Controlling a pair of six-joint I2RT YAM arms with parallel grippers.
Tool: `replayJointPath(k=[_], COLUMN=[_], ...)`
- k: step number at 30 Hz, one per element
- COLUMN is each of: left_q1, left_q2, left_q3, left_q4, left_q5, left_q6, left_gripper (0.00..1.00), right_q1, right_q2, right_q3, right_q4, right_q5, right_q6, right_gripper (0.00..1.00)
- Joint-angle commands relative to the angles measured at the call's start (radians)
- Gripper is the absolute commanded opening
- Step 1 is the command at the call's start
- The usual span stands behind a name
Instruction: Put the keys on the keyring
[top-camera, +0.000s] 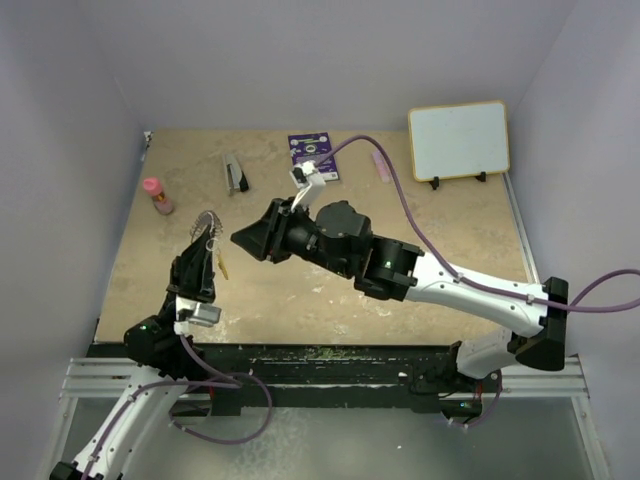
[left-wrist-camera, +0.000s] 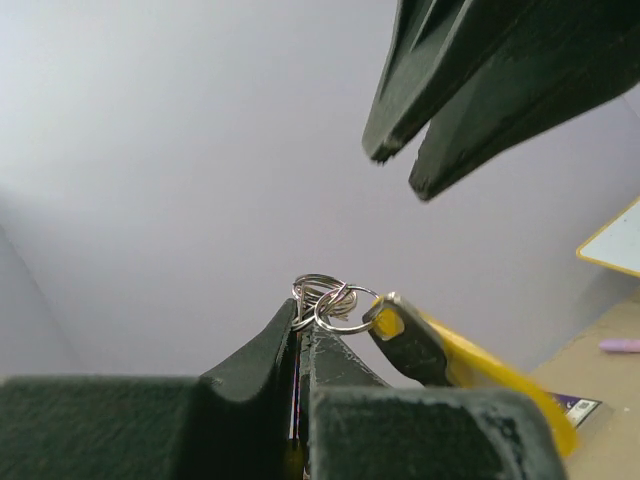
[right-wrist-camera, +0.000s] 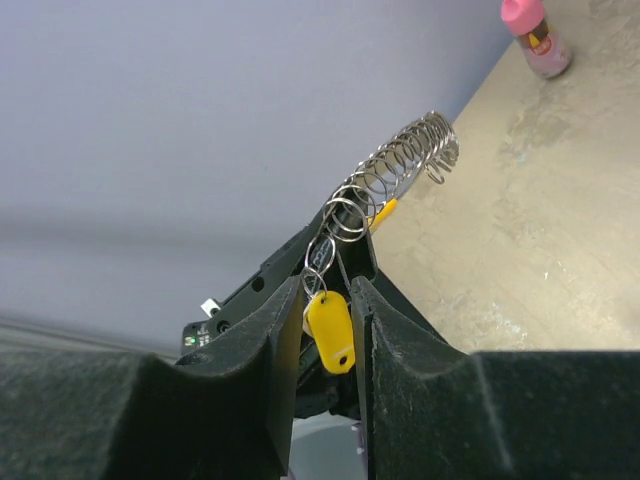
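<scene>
**Item:** silvery coiled-wire keyring (right-wrist-camera: 405, 160), spring-like, with a few small plain rings linked at its lower end. You find it clamped at the tips of the left hand (left-wrist-camera: 302, 325), whose fingers are pressed together on it. The coil rises above that hand, clear of the tan desk (top-camera: 300, 300).

**Item:** small yellow tag (right-wrist-camera: 330, 330). It hangs from the small rings, just beside the left hand's fingers. A second yellow-orange piece shows behind the coil; you cannot tell its shape.

**Item:** right hand (top-camera: 240, 240). Its fingers stand apart and hold nothing. In the left wrist view its tips hover above and to the right of the rings, not touching them. In its own wrist view the yellow tag lines up with the gap between its fingers.

**Pose:** the left arm reaches up from the near left corner, hand tilted upward. The right arm stretches across from the right, hand pointing left at the keyring.

**Also on the desk:** pink-capped bottle (top-camera: 156, 195), grey-and-black oblong tool (top-camera: 235, 175), purple card (top-camera: 313, 157), propped white board (top-camera: 458, 140).
</scene>
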Motion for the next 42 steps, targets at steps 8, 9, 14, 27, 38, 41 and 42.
replayJointPath(k=[8, 9, 14, 27, 38, 41, 42], left_q1=[0.003, 0.004, 0.005, 0.004, 0.005, 0.004, 0.004], left_q2=[-0.056, -0.055, -0.054, -0.066, -0.071, -0.076, -0.077], left_q3=[-0.035, -0.033, -0.028, -0.025, -0.020, -0.020, -0.019], left_q4=[0.073, 0.074, 0.073, 0.063, 0.058, 0.048, 0.046], left_q5=[-0.018, -0.024, -0.024, -0.009, -0.004, -0.009, -0.013], left_q6=[-0.099, -0.100, -0.108, -0.124, -0.137, -0.138, -0.138], left_gripper=[0.03, 0.03, 0.03, 0.03, 0.03, 0.03, 0.03], right_q1=[-0.002, -0.002, -0.001, -0.003, -0.007, -0.008, -0.008], right_q2=[-0.014, -0.010, 0.018, 0.041, 0.056, 0.047, 0.045], right_q3=[0.014, 0.008, 0.005, -0.017, -0.037, -0.051, -0.051], right_q4=[0.019, 0.038, 0.082, 0.169, 0.223, 0.244, 0.244], right_q5=[-0.034, -0.062, -0.097, -0.059, -0.068, -0.064, -0.064], right_q6=[-0.034, -0.035, -0.025, 0.022, 0.054, 0.060, 0.059], right_gripper=[0.25, 0.23, 0.16, 0.13, 0.13, 0.13, 0.13])
